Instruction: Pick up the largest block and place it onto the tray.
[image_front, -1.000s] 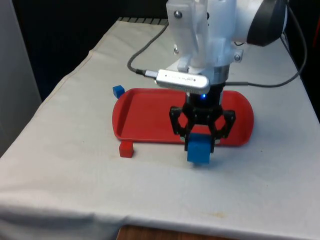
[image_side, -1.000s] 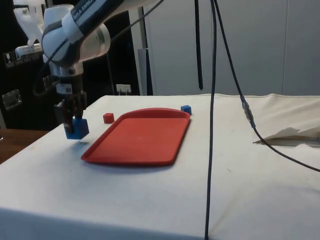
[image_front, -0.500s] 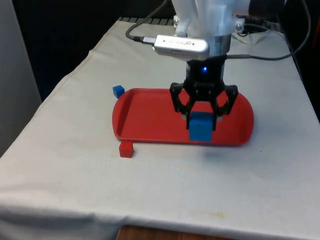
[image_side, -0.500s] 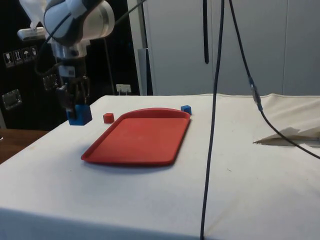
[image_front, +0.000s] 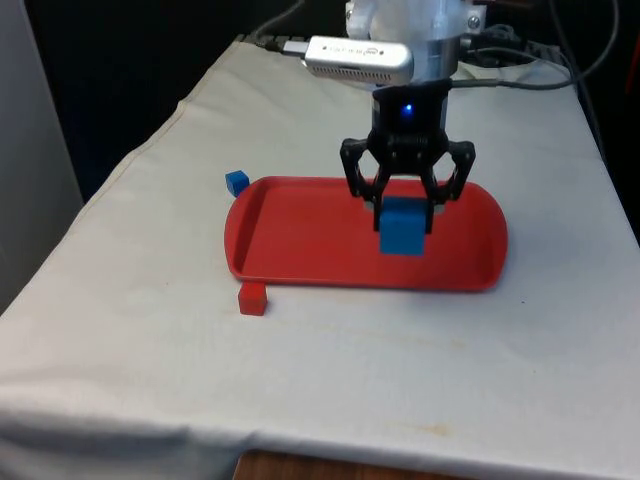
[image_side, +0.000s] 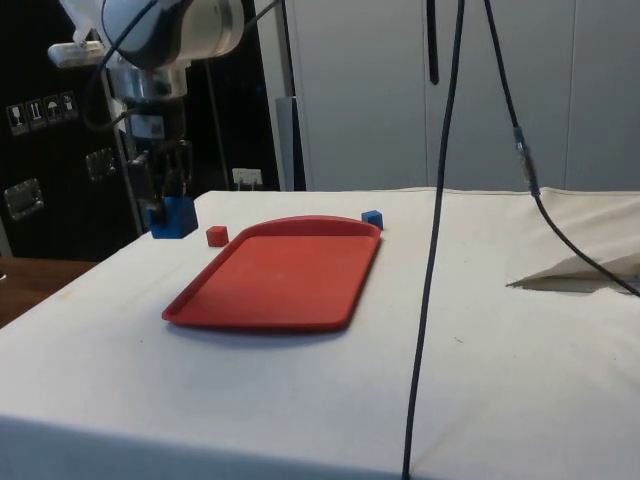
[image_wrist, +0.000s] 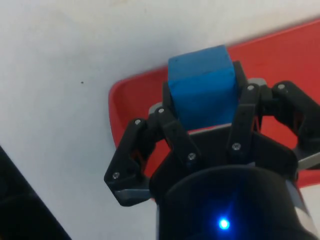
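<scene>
White-clothed table (image_front: 330, 380), claw (image_front: 405, 222) clamped on large blue block (image_front: 403, 227), raised just in front of red tray (image_front: 300, 240)

The red tray (image_front: 300, 235) lies bare, open to approach from above. A small blue cube (image_front: 236, 182) sits just beside its far-left corner, and a small red cube (image_front: 252, 298) near its near-left corner.

The large blue block (image_front: 403, 227) is hanging in the air, clamped between the black fingers (image_wrist: 170, 127) of the gripper (image_front: 405, 200), its faces roughly square to the table. The red tray (image_front: 300, 240) is lying flat on the white cloth, oblong with rounded corners and a low raised rim; in the wrist view the block (image_wrist: 201, 90) is seen against the tray's (image_wrist: 131, 107) end.
</scene>
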